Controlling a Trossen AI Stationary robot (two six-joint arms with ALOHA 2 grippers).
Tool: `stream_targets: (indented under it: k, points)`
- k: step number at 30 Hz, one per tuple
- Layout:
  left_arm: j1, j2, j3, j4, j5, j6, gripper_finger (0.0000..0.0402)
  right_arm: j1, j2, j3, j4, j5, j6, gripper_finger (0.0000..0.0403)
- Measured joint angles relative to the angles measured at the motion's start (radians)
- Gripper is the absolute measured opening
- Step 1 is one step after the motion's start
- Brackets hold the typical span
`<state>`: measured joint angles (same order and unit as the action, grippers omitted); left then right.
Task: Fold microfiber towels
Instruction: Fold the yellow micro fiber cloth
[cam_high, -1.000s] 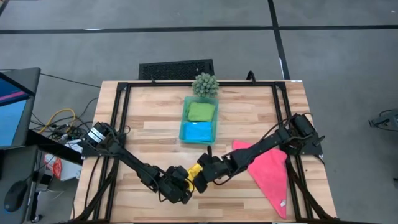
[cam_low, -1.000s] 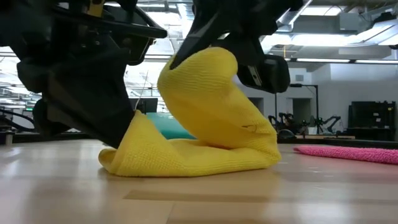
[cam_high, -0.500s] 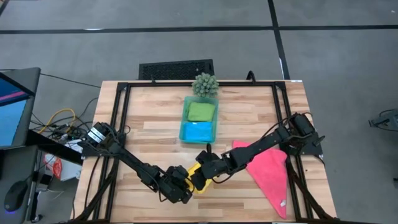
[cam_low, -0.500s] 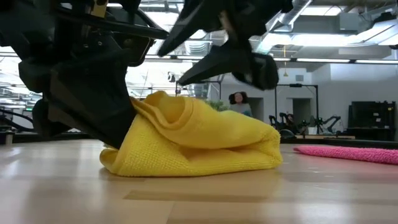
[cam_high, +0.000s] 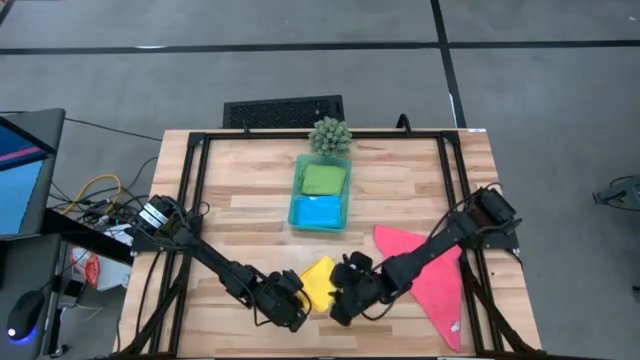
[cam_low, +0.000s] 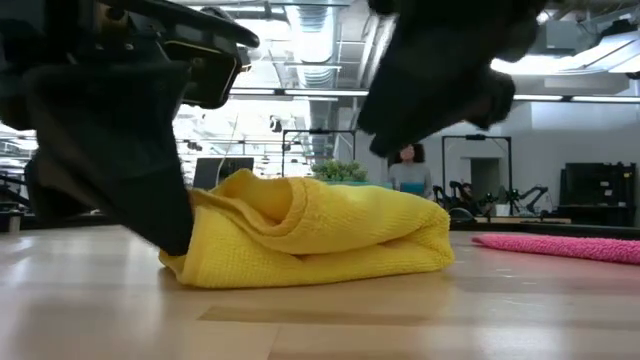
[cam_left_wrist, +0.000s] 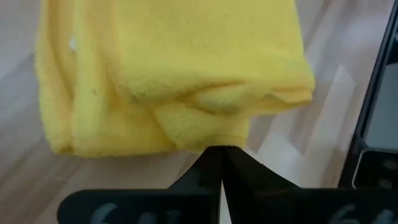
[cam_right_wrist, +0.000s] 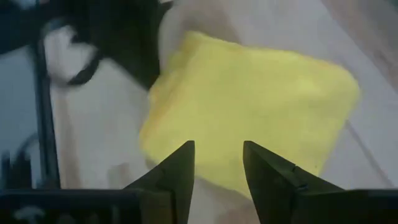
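Yellow towel (cam_high: 319, 283) folded in a heap near the table's (cam_high: 250, 200) front edge, both grippers at it.

The left gripper (cam_left_wrist: 219, 163) has its fingers pressed together, pinching the lower edge of the yellow cloth, as its wrist view shows close up. The right gripper (cam_right_wrist: 217, 165) hangs just beside the towel with its fingers parted and nothing between them. From above, the pink towel (cam_high: 435, 277) lies spread flat toward the table's right edge, partly under the right arm, and the green towel (cam_high: 323, 178) and blue towel (cam_high: 319, 211) sit folded in the teal tray (cam_high: 297, 196) near the back edge, by the small plant (cam_high: 330, 135). The low view hides the tray's contents but shows the yellow bundle's rumpled top fold and a person (cam_low: 408, 168) standing far behind the table.
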<state>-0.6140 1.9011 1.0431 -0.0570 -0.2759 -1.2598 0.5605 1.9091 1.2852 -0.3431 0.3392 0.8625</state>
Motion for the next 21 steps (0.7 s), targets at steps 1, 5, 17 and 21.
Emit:
stream_targets:
  k: [1,5,17,21]
  points:
    - [0.000,0.000,0.000,0.000,0.024,0.000,0.0000,0.012,0.000,-0.001,0.010,0.002,-0.060,0.0159]
    - [-0.009,-0.012,0.000,-0.004,0.068,-0.012,0.0000,0.048,0.014,0.004,0.114,0.041,-0.293,0.0159]
    - [-0.049,-0.072,0.000,-0.078,-0.078,-0.060,0.0000,0.059,0.158,0.019,0.224,0.025,-0.531,0.0194]
    - [-0.053,-0.059,0.000,-0.089,-0.124,-0.075,0.0000,0.063,0.170,0.023,0.224,0.034,-0.553,0.0220]
